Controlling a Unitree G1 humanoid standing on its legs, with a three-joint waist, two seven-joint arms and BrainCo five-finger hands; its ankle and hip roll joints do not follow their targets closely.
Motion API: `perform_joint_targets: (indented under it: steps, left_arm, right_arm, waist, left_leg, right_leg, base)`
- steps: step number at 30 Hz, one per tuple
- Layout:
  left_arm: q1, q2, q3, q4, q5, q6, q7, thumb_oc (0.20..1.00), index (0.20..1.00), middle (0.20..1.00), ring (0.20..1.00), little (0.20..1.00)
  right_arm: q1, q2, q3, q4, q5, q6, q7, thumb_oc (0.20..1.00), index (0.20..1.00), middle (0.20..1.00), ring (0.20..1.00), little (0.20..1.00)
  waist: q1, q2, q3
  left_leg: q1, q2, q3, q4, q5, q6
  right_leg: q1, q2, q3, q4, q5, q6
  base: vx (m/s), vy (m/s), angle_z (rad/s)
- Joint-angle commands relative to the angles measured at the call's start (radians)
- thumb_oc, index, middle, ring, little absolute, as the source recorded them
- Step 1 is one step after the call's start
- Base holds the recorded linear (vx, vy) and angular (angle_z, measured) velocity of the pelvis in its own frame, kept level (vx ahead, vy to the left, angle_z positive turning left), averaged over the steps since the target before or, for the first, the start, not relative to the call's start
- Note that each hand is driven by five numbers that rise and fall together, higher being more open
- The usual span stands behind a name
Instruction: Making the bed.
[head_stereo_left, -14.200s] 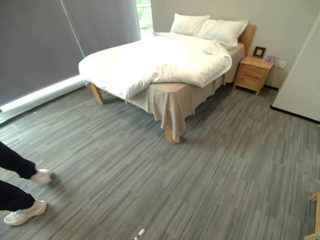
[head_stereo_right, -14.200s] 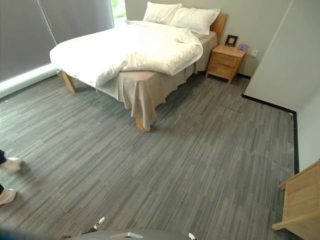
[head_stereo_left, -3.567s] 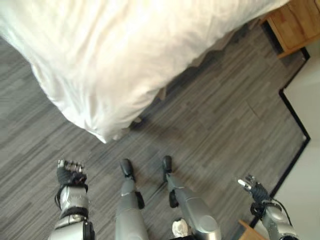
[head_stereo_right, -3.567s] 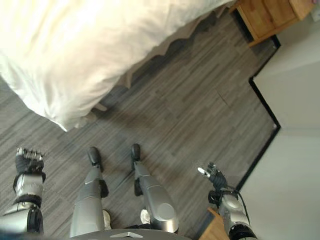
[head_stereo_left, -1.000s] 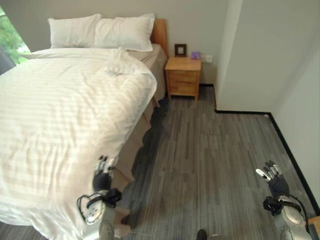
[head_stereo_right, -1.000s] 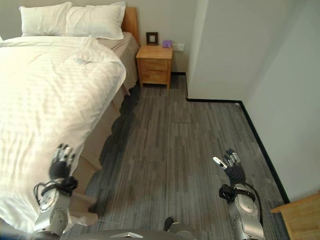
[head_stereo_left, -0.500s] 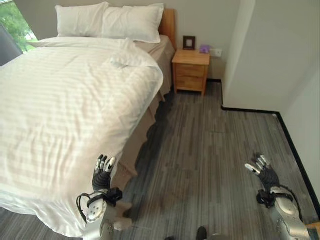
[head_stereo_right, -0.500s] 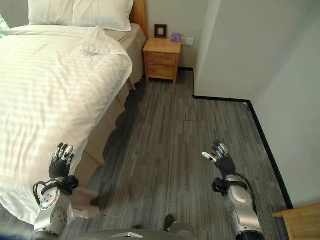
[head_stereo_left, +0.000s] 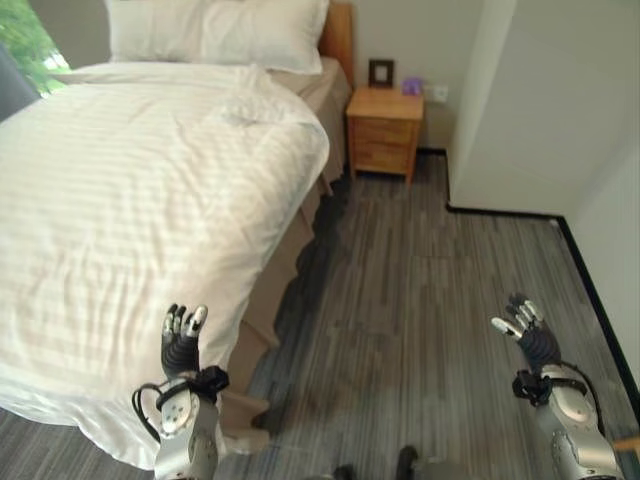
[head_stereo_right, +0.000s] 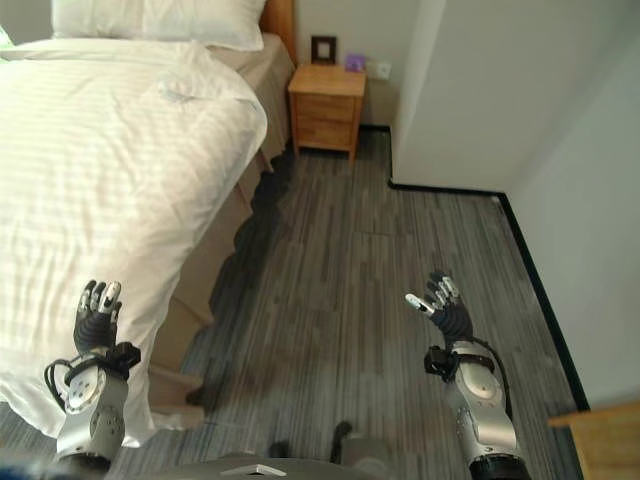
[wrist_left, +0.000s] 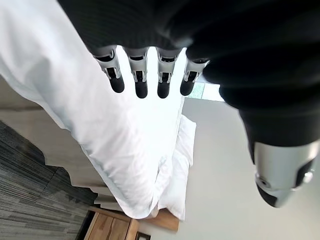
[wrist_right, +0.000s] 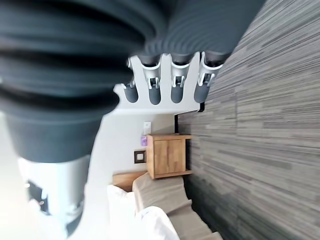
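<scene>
Duvet (head_stereo_left: 140, 190) lies spread over the bed (head_stereo_left: 300, 215), long axis running from the near foot corner to the pillows (head_stereo_left: 215, 30) at the headboard. Left hand (head_stereo_left: 181, 340), fingers straight and empty, is raised just beside its hanging corner; right hand (head_stereo_left: 532, 340), likewise released, is over the floor (head_stereo_left: 420, 300), well apart.

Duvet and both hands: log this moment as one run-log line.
duvet: spread over bed, untouched | left hand: open, raised at bed corner | right hand: open, over floor | pillows: at headboard
</scene>
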Motion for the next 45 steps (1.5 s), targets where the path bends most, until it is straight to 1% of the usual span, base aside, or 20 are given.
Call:
perform_joint_targets:
  steps: [1, 5, 6, 9, 12, 16, 17, 19, 20, 25, 29, 30, 31, 34, 36, 39, 41, 43, 44, 45]
  left_arm:
    - [0.004, 0.085, 0.019, -0.032, 0.056, -0.058, 0.011, 1.0, 1.0, 1.0, 1.0, 1.0]
    - [0.006, 0.079, 0.02, -0.029, 0.024, -0.071, 0.003, 1.0, 1.0, 1.0, 1.0, 1.0]
    - [0.002, 0.076, 0.018, -0.024, 0.02, -0.075, 0.002, 1.0, 1.0, 1.0, 1.0, 1.0]
    - [-0.006, 0.086, 0.017, -0.012, 0.027, -0.076, -0.001, 1.0, 1.0, 1.0, 1.0, 1.0]
    - [0.007, 0.08, 0.011, -0.012, 0.037, -0.078, -0.003, 1.0, 1.0, 1.0, 1.0, 1.0]
    - [0.01, 0.038, -0.001, 0.001, -0.026, -0.074, -0.038, 1.0, 1.0, 1.0, 1.0, 1.0]
    - [0.01, 0.038, -0.001, 0.002, -0.027, -0.074, -0.039, 1.0, 1.0, 1.0, 1.0, 1.0]
    - [0.005, 0.043, -0.016, -0.004, -0.022, -0.064, -0.051, 1.0, 1.0, 1.0, 1.0, 1.0]
    - [0.002, 0.041, -0.015, -0.012, -0.051, -0.068, -0.054, 1.0, 1.0, 1.0, 1.0, 1.0]
    - [-0.004, 0.023, -0.035, 0.007, -0.091, -0.064, -0.064, 1.0, 1.0, 1.0, 1.0, 1.0]
    - [0.018, 0.023, -0.033, 0.013, -0.081, -0.071, -0.075, 1.0, 1.0, 1.0, 1.0, 1.0]
    - [0.018, 0.023, -0.033, 0.013, -0.081, -0.071, -0.075, 1.0, 1.0, 1.0, 1.0, 1.0]
    - [0.026, 0.019, -0.02, 0.013, -0.078, -0.076, -0.076, 1.0, 1.0, 1.0, 1.0, 1.0]
    - [0.036, 0.015, -0.008, 0.015, -0.069, -0.078, -0.077, 1.0, 1.0, 1.0, 1.0, 1.0]
    - [0.04, 0.018, 0.006, 0.015, -0.052, -0.079, -0.076, 1.0, 1.0, 1.0, 1.0, 1.0]
    - [0.044, 0.02, 0.018, 0.018, -0.049, -0.085, -0.077, 1.0, 1.0, 1.0, 1.0, 1.0]
    - [0.042, 0.021, 0.017, 0.022, -0.043, -0.085, -0.074, 1.0, 1.0, 1.0, 1.0, 1.0]
    - [0.037, 0.034, 0.023, 0.02, -0.034, -0.085, -0.064, 1.0, 1.0, 1.0, 1.0, 1.0]
    - [0.025, 0.042, 0.031, 0.016, -0.04, -0.088, -0.052, 1.0, 1.0, 1.0, 1.0, 1.0]
    - [0.016, 0.048, 0.031, 0.016, -0.04, -0.087, -0.043, 1.0, 1.0, 1.0, 1.0, 1.0]
  right_arm:
    - [-0.019, 0.035, -0.015, -0.024, -0.015, -0.071, -0.013, 1.0, 1.0, 1.0, 1.0, 1.0]
    - [0.003, 0.042, -0.036, -0.009, 0.013, -0.075, -0.017, 1.0, 1.0, 1.0, 1.0, 1.0]
    - [0.01, 0.042, -0.042, -0.006, 0.025, -0.083, -0.02, 1.0, 1.0, 1.0, 1.0, 1.0]
    - [0.03, 0.031, -0.054, -0.013, 0.018, -0.082, -0.016, 1.0, 1.0, 1.0, 1.0, 1.0]
    - [0.055, 0.012, -0.065, -0.035, -0.002, -0.075, -0.002, 1.0, 1.0, 1.0, 1.0, 1.0]
    - [0.046, -0.003, -0.063, -0.014, 0.046, -0.079, 0.02, 1.0, 1.0, 1.0, 1.0, 1.0]
    - [0.046, -0.003, -0.063, -0.014, 0.046, -0.079, 0.021, 1.0, 1.0, 1.0, 1.0, 1.0]
    - [0.036, -0.031, -0.05, -0.015, 0.055, -0.085, 0.022, 1.0, 1.0, 1.0, 1.0, 1.0]
    - [0.03, -0.034, -0.046, -0.021, 0.069, -0.09, 0.024, 1.0, 1.0, 1.0, 1.0, 1.0]
    - [0.036, -0.043, -0.049, -0.03, 0.061, -0.09, -0.003, 1.0, 1.0, 1.0, 1.0, 1.0]
    - [0.06, -0.042, -0.047, -0.016, 0.055, -0.086, 0.023, 1.0, 1.0, 1.0, 1.0, 1.0]
    - [0.06, -0.042, -0.047, -0.016, 0.055, -0.086, 0.023, 1.0, 1.0, 1.0, 1.0, 1.0]
    - [0.063, -0.042, -0.038, 0.004, 0.033, -0.081, 0.029, 1.0, 1.0, 1.0, 1.0, 1.0]
    - [0.062, -0.036, -0.037, 0.007, 0.028, -0.078, 0.038, 1.0, 1.0, 1.0, 1.0, 1.0]
    - [0.053, -0.029, -0.042, 0.012, 0.026, -0.078, 0.039, 1.0, 1.0, 1.0, 1.0, 1.0]
    - [0.047, -0.013, -0.036, 0.011, 0.024, -0.075, 0.04, 1.0, 1.0, 1.0, 1.0, 1.0]
    - [0.039, -0.01, -0.035, 0.019, 0.023, -0.078, 0.037, 1.0, 1.0, 1.0, 1.0, 1.0]
    - [0.022, 0.006, -0.033, 0.01, 0.045, -0.083, 0.038, 1.0, 1.0, 1.0, 1.0, 1.0]
    - [-0.015, 0.022, -0.008, -0.006, 0.077, -0.086, 0.05, 1.0, 1.0, 1.0, 1.0, 1.0]
    - [-0.026, 0.029, 0.004, -0.014, 0.078, -0.084, 0.05, 1.0, 1.0, 1.0, 1.0, 1.0]
  waist:
    - [-0.026, -0.018, -0.014]
    - [-0.056, -0.02, -0.025]
    - [-0.075, -0.026, -0.028]
    - [-0.115, -0.027, -0.037]
    - [-0.134, -0.014, -0.05]
    - [-0.142, 0.009, -0.092]
    - [-0.147, 0.009, -0.094]
    - [-0.118, -0.025, -0.063]
    - [-0.108, -0.046, -0.049]
    - [-0.076, -0.062, -0.017]
    - [-0.033, -0.065, -0.017]
    - [-0.032, -0.066, -0.018]
    - [0.003, -0.056, -0.019]
    - [0.024, -0.048, -0.026]
    - [0.034, -0.039, -0.047]
    - [0.037, -0.047, -0.087]
    - [0.037, -0.056, -0.094]
    - [0.045, -0.078, -0.111]
    - [0.048, -0.085, -0.089]
    - [0.04, -0.075, -0.068]
  left_leg:
    - [0.026, 0.035, -0.004, 0.03, 0.017, -0.012]
    - [0.083, 0.038, -0.029, 0.005, -0.004, -0.041]
    - [0.112, 0.039, -0.045, -0.001, -0.028, -0.054]
    - [0.185, 0.059, -0.078, -0.032, -0.039, -0.087]
    - [0.24, 0.084, -0.112, -0.041, -0.045, -0.105]
    - [0.183, 0.176, -0.136, 0.192, 0.155, -0.165]
    - [0.173, 0.177, -0.143, 0.201, 0.153, -0.166]
    - [0.004, 0.197, -0.141, 0.574, 0.265, -0.157]
    - [-0.038, 0.202, -0.13, 0.65, 0.294, -0.149]
    - [-0.217, 0.3, 0.004, 0.627, 0.25, -0.138]
    - [-0.348, 0.181, 0.049, 0.394, 0.26, -0.156]
    - [-0.347, 0.18, 0.05, 0.391, 0.262, -0.156]
    - [-0.381, 0.105, 0.016, 0.246, 0.275, -0.144]
    - [-0.38, 0.064, -0.027, 0.135, 0.314, -0.154]
    - [-0.374, 0.059, 0.023, 0.081, 0.348, -0.159]
    - [-0.347, 0.05, 0.052, 0.083, 0.271, -0.109]
    - [-0.347, 0.043, 0.059, 0.111, 0.247, -0.102]
    - [-0.306, 0.024, 0.076, 0.082, 0.21, -0.073]
    - [-0.256, 0.022, 0.11, 0.064, 0.175, -0.045]
    - [-0.221, 0.029, 0.12, 0.047, 0.166, -0.036]
  right_leg:
    - [0.049, -0.101, 0.054, 0.044, 0.155, 0.074]
    - [0.038, -0.065, 0.074, -0.131, 0.135, 0.066]
    - [0.03, -0.046, 0.101, -0.279, 0.13, 0.066]
    - [-0.03, -0.032, 0.165, -0.475, 0.214, 0.085]
    - [-0.042, -0.047, 0.127, -0.457, 0.241, 0.098]
    - [0.032, 0.016, 0.081, -0.405, 0.172, 0.015]
    - [0.031, 0.015, 0.076, -0.406, 0.173, 0.014]
    - [0.155, 0.043, 0.051, -0.45, 0.117, -0.063]
    - [0.179, 0.04, 0.049, -0.457, 0.104, -0.086]
    - [0.295, 0.047, 0.052, -0.501, 0.06, -0.099]
    - [0.371, 0.045, 0.082, -0.527, 0.022, -0.088]
    - [0.37, 0.044, 0.083, -0.527, 0.022, -0.087]
    - [0.421, 0.062, 0.102, -0.538, -0.004, -0.081]
    - [0.452, 0.076, 0.115, -0.55, -0.018, -0.074]
    - [0.497, 0.088, 0.127, -0.568, -0.034, -0.071]
    - [0.537, 0.064, 0.139, -0.579, -0.078, -0.053]
    - [0.542, 0.044, 0.133, -0.568, -0.082, -0.041]
    - [0.499, 0.002, 0.133, -0.449, -0.03, -0.005]
    - [0.411, -0.025, 0.112, -0.215, 0.082, 0.046]
    - [0.354, -0.028, 0.094, -0.104, 0.113, 0.062]
  base:
    - [0.25, -0.008, -0.11]
    - [0.31, -0.063, -0.06]
    - [0.44, -0.135, 0.16]
    - [0.5, -0.134, 0.41]
    - [0.47, -0.149, 0.65]
    - [0.46, -0.241, 0.69]
    - [0.27, -0.227, 0.61]
    - [0.46, -0.472, 0.34]
    - [0.35, -0.408, 0.11]
    - [0.32, -0.172, 0.13]
    - [0.35, 0.019, -0.06]
    - [0.39, 0.059, -0.24]
    - [0.28, 0.051, -0.37]
    - [0.38, 0.056, -0.51]
    - [0.49, 0.091, -0.35]
    - [0.38, 0.137, -0.45]
    - [0.26, 0.117, -0.22]
    - [0.31, 0.182, -0.07]
    - [0.33, 0.24, -0.11]
    - [0.31, 0.259, -0.37]
